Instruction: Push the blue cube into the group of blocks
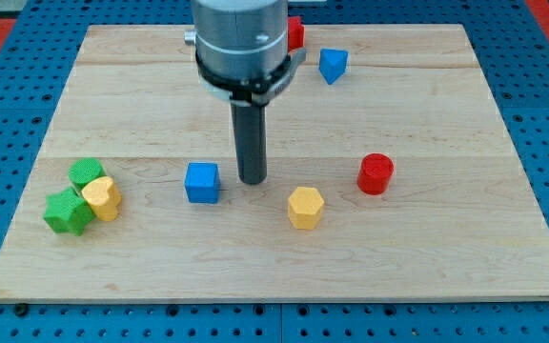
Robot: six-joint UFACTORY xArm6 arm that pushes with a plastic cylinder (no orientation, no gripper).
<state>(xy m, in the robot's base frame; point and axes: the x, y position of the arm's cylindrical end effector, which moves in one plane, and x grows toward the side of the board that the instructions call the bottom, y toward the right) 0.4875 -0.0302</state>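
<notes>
The blue cube (201,182) sits on the wooden board left of centre. My tip (252,179) stands just to the cube's right, a small gap apart. The group of blocks lies at the view's left: a green block (86,172), a green star-like block (68,211) and a yellow heart-like block (102,198), packed together. The cube is well to the right of this group.
A yellow hexagonal block (305,207) lies right of and below the tip. A red cylinder (376,173) is further right. A blue wedge-like block (333,65) and a red block (295,33), partly hidden by the arm, are at the top. The board's edge (274,297) runs along the bottom.
</notes>
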